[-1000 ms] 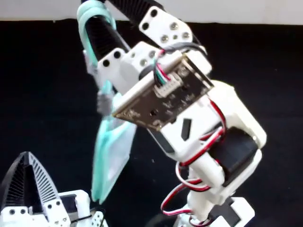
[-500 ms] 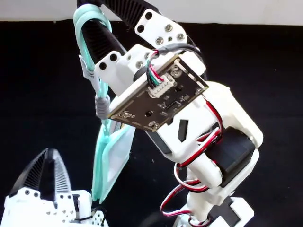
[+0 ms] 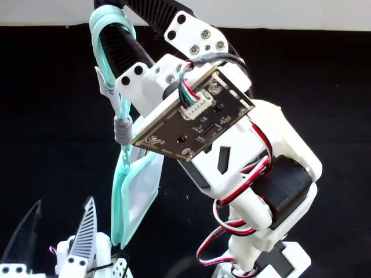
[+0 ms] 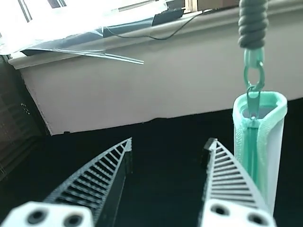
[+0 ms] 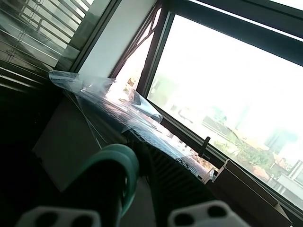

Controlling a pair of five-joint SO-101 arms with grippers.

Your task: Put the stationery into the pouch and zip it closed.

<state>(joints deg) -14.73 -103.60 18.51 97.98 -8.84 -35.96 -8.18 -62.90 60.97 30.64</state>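
since a moment ago my left gripper (image 3: 64, 201) has spread its jaws from nearly closed to wide apart, and the pouch (image 3: 136, 197) has settled a little. the mint pouch hangs in the air above the black table (image 3: 52, 116), dangling upright from its strap (image 3: 107, 29) by a grey coil (image 3: 122, 130). my right gripper (image 3: 136, 26) is raised high, clamped on the strap, which loops over one finger. my left gripper sits low, just beside the pouch, holding nothing.
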